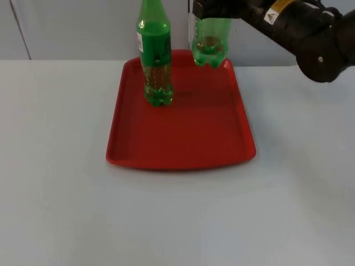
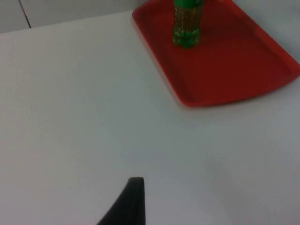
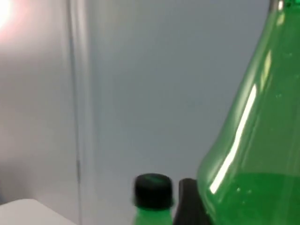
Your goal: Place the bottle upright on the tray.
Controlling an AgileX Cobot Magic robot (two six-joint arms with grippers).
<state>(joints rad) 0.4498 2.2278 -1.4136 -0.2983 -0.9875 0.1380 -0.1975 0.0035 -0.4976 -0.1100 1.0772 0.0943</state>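
A green plastic bottle (image 1: 210, 43) hangs upright just over the back right corner of the red tray (image 1: 183, 138). My right gripper (image 1: 209, 11) is shut on its upper part. In the right wrist view the held bottle (image 3: 255, 140) looms close beside a black fingertip (image 3: 187, 201). A second green bottle (image 1: 155, 55) with a white label stands upright on the tray's back left part, and its dark cap (image 3: 152, 188) is seen behind. The same standing bottle (image 2: 186, 23) and the tray (image 2: 225, 70) lie ahead of my left gripper (image 2: 130, 204), which waits over the bare table.
The white table (image 1: 66, 183) spreads wide to the left, right and front of the tray. The grey partition wall (image 1: 72, 27) stands right behind the tray. The front half of the tray carries nothing.
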